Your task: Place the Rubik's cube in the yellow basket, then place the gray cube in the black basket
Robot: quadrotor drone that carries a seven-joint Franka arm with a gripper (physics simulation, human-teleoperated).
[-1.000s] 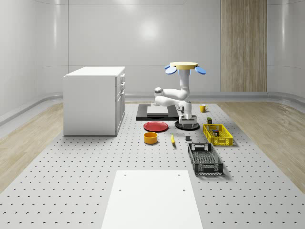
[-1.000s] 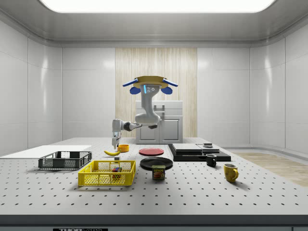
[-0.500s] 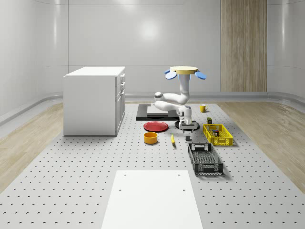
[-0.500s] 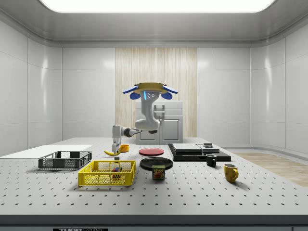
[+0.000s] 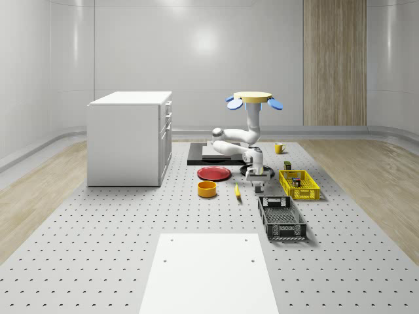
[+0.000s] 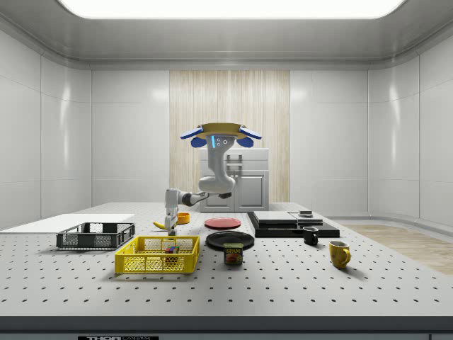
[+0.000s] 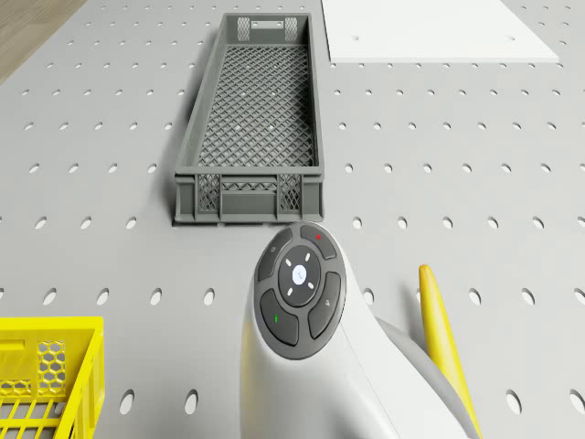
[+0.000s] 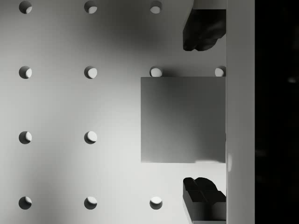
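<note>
In the whole-scene view we see the drone [image 5: 254,98] hovering right of centre in the frame, above the perforated surface [image 5: 98,248], with the black plate [image 5: 247,171] under it. Its arm bends down and forward, so that the end effector [image 5: 257,186] hangs low over the surface, between the banana [image 5: 237,191] to the whole-scene view's left and the yellow basket [image 5: 299,185] to its right, just behind the far end of the black basket [image 5: 281,218].

In the wrist view the gray cube [image 8: 183,120] lies flat on the surface directly beneath the end effector [image 8: 204,114], and we see one dark fingertip [image 8: 204,29] beyond one side of the cube and the other beyond the opposite side. The fingers stand wide apart, with a gap between each and the cube, and they hold nothing.

In the side view the Rubik's cube [image 6: 170,249] shows as a small coloured thing inside the yellow basket [image 6: 157,255], in the lower left of centre, and the end effector [image 6: 170,222] hangs just behind that basket. The black basket [image 6: 95,236] stands further to the side view's left.

The red plate [image 5: 214,173] and the orange bowl [image 5: 207,189] lie left of the banana in the whole-scene view.
</note>
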